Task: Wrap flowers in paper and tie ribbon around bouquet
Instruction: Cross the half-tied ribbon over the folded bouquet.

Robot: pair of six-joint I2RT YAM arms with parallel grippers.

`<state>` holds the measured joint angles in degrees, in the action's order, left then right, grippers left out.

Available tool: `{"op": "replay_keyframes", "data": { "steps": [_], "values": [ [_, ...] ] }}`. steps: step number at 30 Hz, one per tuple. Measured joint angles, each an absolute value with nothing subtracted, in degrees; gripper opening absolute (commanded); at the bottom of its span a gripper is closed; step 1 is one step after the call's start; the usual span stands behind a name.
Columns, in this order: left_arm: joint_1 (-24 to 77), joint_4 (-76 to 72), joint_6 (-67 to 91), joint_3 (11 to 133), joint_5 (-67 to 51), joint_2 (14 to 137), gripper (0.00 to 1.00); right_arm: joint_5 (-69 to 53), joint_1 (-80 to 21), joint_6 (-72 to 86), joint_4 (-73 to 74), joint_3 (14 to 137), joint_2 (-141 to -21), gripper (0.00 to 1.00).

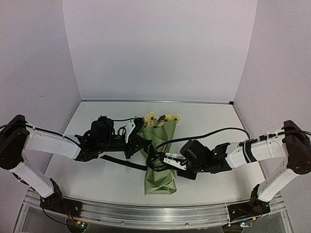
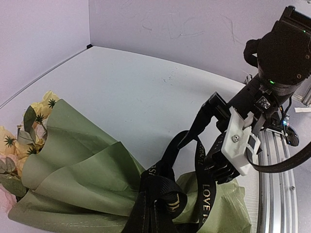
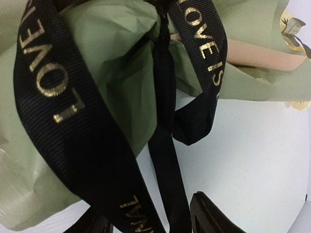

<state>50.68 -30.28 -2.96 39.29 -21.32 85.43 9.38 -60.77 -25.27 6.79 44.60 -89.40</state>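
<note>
Top external, centre of view: bouquet (image 1: 160,162) lying wrapped, ribbon (image 2: 205,187) looped round its waist. Left gripper (image 1: 145,144) clamped shut, apparently on ribbon; right gripper (image 1: 156,163) half apart, strands between its jaws, nothing pinched. Could catch paper (image 2: 82,170) along with ribbon, or pull unevenly, slackening the loop and dragging everything sideways.

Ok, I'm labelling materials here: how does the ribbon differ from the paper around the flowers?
The ribbon is a narrow black strip with gold lettering; the paper is a broad plain olive-green sheet, tan inside. The ribbon loops loosely around the paper's waist, one tail lying on the table; the paper is rolled into a cone around the flowers. Both are thin and flexible.
</note>
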Motion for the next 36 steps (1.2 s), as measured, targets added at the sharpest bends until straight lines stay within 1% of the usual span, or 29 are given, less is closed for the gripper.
{"op": "replay_keyframes", "data": {
  "steps": [1,3,6,10,17,21,29,36],
  "values": [
    [50.7,-30.3,-2.9,39.3,-21.3,85.4,0.00,9.4,-60.8,-25.2,6.5,44.7,-89.6,0.47],
    [50.7,-30.3,-3.0,39.3,-21.3,85.4,0.00,9.4,-60.8,-25.2,6.2,45.0,-90.0,0.37],
    [50.7,-30.3,-2.9,39.3,-21.3,85.4,0.00,9.4,-60.8,-24.6,5.8,45.3,-90.2,0.18],
    [50.7,-30.2,-2.9,39.3,-21.3,85.4,0.00,9.5,-60.8,-24.0,5.5,45.4,-90.3,0.00],
    [50.7,-31.2,-0.7,38.4,-21.3,85.3,0.00,9.9,-60.8,-21.1,6.3,45.4,-89.2,0.00],
    [50.7,-32.6,1.5,35.9,-21.3,85.0,0.00,9.7,-60.8,-17.4,11.3,47.3,-86.9,0.00],
    [50.7,-34.1,3.1,34.7,-21.5,85.0,0.00,6.0,-60.2,-5.7,26.7,61.2,-87.4,0.00],
    [50.8,-34.7,3.5,34.4,-21.4,84.2,0.00,-3.5,-57.7,6.7,36.2,70.5,-93.4,0.00]
  ]
}}
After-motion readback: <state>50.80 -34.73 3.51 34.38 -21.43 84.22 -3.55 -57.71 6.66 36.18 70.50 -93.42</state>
